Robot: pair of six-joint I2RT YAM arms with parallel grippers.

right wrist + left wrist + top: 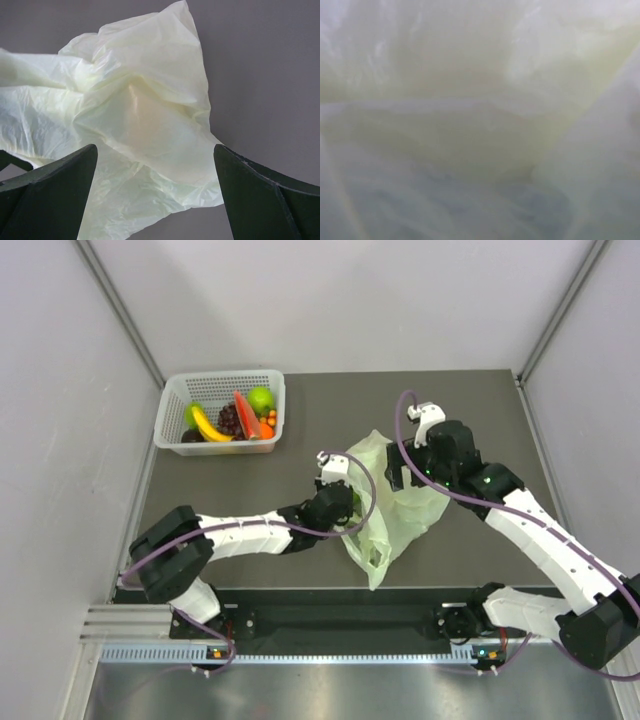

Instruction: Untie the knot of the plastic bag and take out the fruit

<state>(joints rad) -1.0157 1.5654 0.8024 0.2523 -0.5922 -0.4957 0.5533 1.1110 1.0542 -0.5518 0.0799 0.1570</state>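
left arm: stretched low across the table (470, 410), left gripper (347, 507) buried in the plastic bag (405, 512), jaws hidden, cannot tell | right arm: elbow bent, right gripper (155, 155) above the bag's right side, jaws spread wide | bag: crumpled mid-table

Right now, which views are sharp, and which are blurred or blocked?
Top external: sharp, evenly lit, bag and basket clear. Left wrist: wholly out of focus, filled by pale film close to the lens, nothing else readable. Right wrist: bag crisp against the grey table, its own fingers dark and slightly soft at the bottom corners.
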